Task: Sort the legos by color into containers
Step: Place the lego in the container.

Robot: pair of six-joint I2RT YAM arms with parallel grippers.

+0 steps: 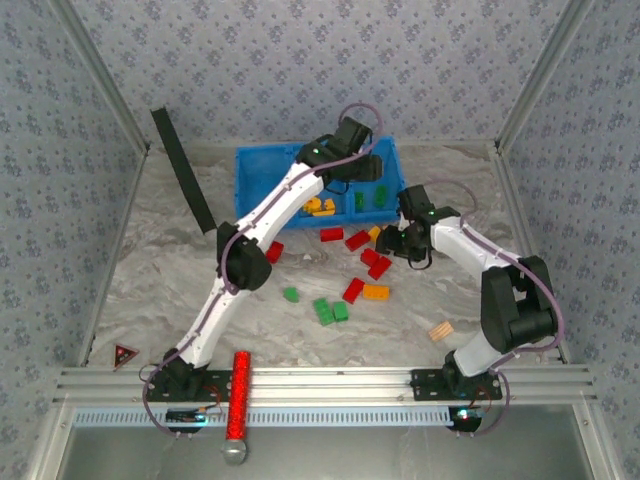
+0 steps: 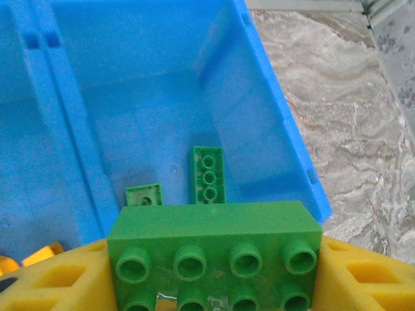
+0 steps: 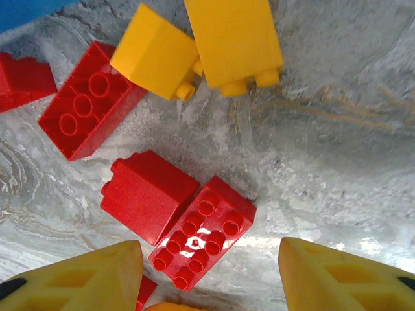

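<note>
Wallpaper (image 1: 300, 60) rings marbled table (image 1: 160, 270); left hand (image 2: 214, 285) grips green brick (image 2: 214, 233), right hand (image 3: 207, 259) spread.

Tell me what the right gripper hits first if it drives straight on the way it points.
Probably the red studded plastic lego brick, lying studs-up on the marbled table directly between the fingers of the open right gripper; its depth below them is unclear.

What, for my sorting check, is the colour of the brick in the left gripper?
The brick is green, clearest in the left wrist view.
</note>
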